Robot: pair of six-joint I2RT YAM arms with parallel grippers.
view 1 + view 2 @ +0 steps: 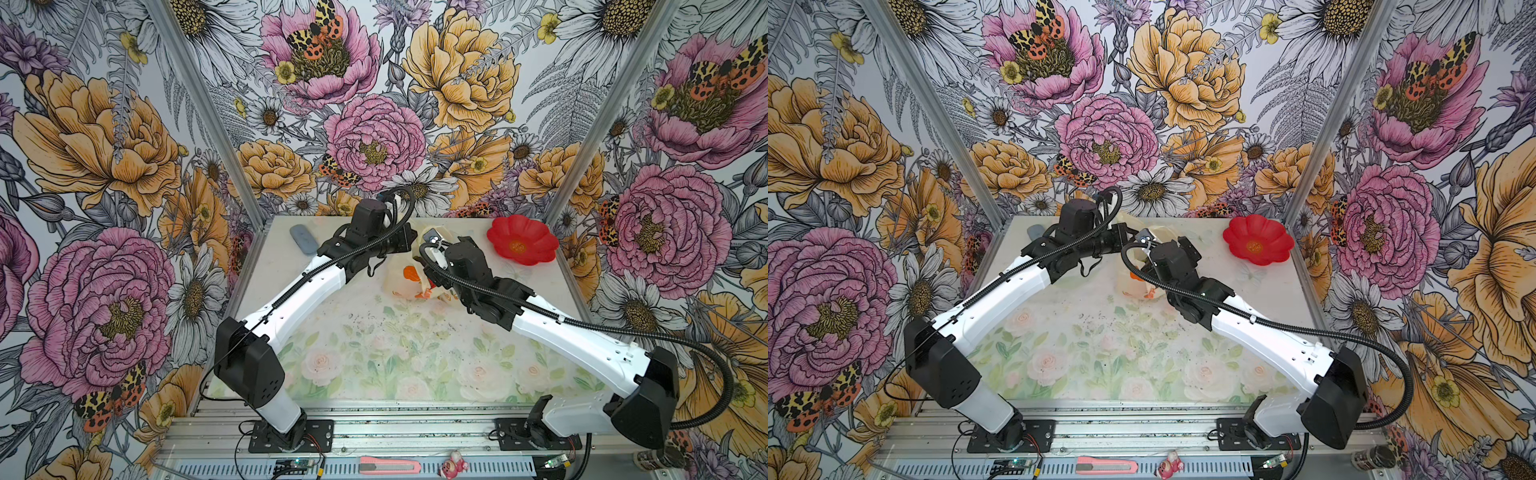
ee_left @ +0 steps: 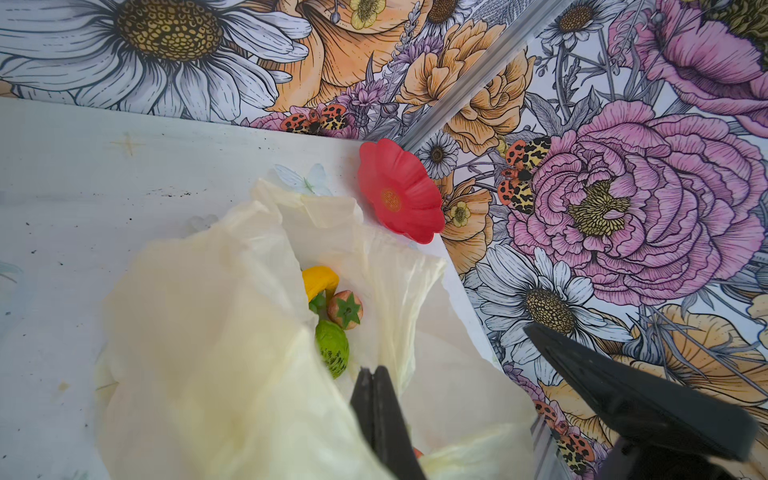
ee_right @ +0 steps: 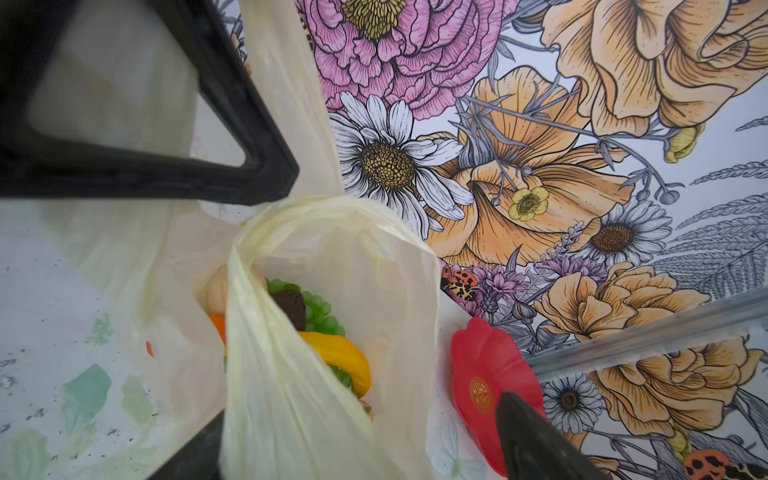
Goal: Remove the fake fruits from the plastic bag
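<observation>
My left gripper (image 2: pixel 372 374) is pinching the bag (image 2: pixel 199 332) near the bench's (image 1: pixel 374 353) far edge; my right gripper (image 3: pixel 397 286) is hanging wide over the fruits (image 3: pixel 345 357) inside. I'm risking grabbing loose film instead.

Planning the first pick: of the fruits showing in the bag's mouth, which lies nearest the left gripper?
The speckled green piece, right by the left gripper; the strawberry and yellow banana lie farther in.
</observation>
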